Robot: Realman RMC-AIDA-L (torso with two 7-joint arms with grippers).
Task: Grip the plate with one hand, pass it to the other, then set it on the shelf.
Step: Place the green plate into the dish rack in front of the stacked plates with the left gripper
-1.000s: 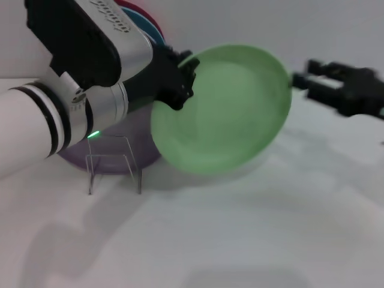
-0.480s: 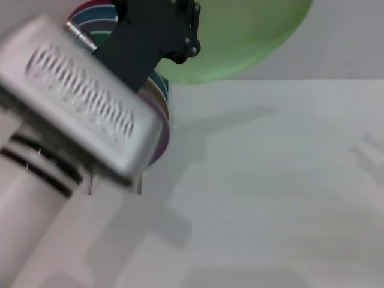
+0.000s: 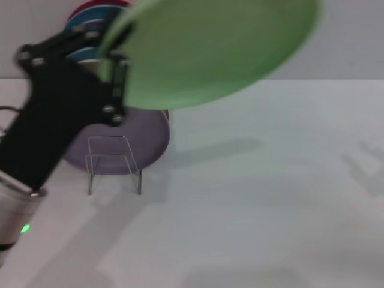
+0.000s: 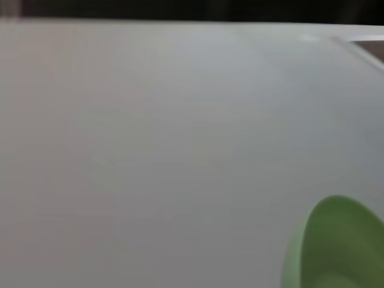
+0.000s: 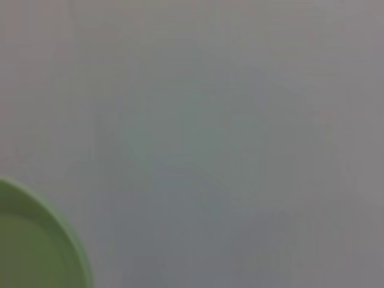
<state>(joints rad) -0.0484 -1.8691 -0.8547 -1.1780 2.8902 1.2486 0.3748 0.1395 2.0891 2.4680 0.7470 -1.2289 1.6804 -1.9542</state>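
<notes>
The pale mint-green plate [image 3: 216, 48] is held high above the table, close to the head camera and tilted, filling the top of the head view. My left gripper [image 3: 114, 84], black on the striped arm with the green light, is shut on the plate's left rim. The plate's edge also shows in the left wrist view [image 4: 342, 246]. The clear wire shelf [image 3: 114, 165] stands on the table below the left gripper, with plates standing in it. My right gripper is out of the head view. A green plate rim [image 5: 30, 246] shows in a corner of the right wrist view.
A purple plate [image 3: 147, 141] leans in the shelf. Red and blue plates [image 3: 90, 15] stand farther back at the left. The white table [image 3: 270, 180] stretches to the right of the shelf.
My left arm has lifted the plate from mid-table height to the top of the view and swung its wrist down-left. The right gripper, seen a second ago at the right, has left the view.
</notes>
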